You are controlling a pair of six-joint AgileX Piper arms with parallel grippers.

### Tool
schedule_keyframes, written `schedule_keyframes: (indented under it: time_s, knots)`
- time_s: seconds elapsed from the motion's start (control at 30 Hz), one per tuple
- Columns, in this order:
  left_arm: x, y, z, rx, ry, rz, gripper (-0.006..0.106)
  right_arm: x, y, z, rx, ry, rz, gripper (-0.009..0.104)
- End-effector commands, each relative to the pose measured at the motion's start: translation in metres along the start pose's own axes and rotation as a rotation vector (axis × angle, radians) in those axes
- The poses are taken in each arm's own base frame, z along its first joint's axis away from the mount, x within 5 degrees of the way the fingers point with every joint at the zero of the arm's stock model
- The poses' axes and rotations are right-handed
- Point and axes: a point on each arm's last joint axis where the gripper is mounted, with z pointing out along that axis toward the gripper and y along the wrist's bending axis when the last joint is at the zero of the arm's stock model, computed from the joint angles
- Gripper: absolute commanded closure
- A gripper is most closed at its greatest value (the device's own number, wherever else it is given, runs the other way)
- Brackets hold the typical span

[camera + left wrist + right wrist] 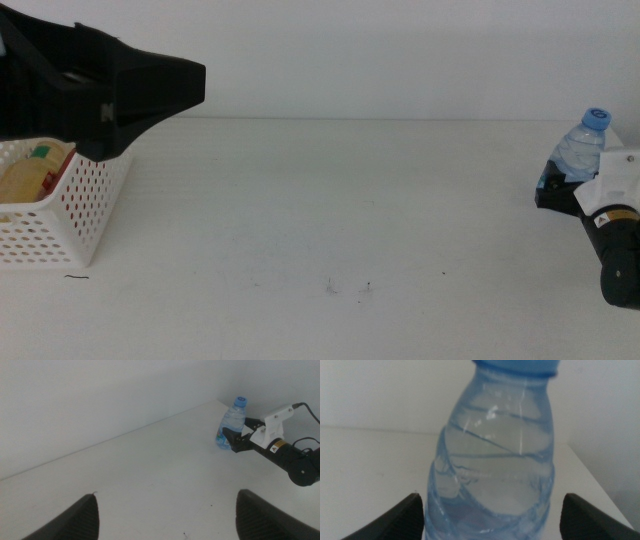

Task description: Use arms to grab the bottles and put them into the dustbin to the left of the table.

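We are bracketing the small clear water bottle with blue cap (pixel 585 145), upright at the surface's (pixel 320 220) far right, with our right gripper's (pixel 556 185) open fingers; closing off-centre risks tipping it. Our left gripper (pixel 150 90), fingers spread empty, is hovering over the white perforated plastic basket (pixel 60 215).

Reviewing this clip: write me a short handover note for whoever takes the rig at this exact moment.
Left gripper: open, empty, above the dustbin at the table's left edge.
Right gripper: open, jaws on either side of the water bottle, which stands upright at the far right; not yet closed.
Done: the tea bottle lies in the dustbin. No can is visible on the table; whether it is in the bin cannot be seen.
Left: close on the water bottle and get it to the dustbin.
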Motion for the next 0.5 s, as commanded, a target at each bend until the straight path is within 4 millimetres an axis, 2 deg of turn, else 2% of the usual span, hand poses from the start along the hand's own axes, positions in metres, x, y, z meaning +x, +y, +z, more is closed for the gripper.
schedule_keyframes:
  time_s: [0.0, 0.3, 0.47]
  knots:
    - [-0.003, -0.001, -0.002, 0.003, -0.022, -0.004, 0.007, -0.003, -0.002, 0.007, 0.013, -0.025, 0.006, 0.002]
    - [-0.003, 0.000, -0.002, -0.005, -0.019, 0.005, 0.007, 0.003, 0.000, 0.035, 0.052, -0.038, 0.028, 0.002]
    - [-0.002, 0.000, -0.002, -0.012, -0.017, 0.011, 0.007, -0.001, -0.001, 0.046, 0.088, -0.061, 0.039, 0.003]
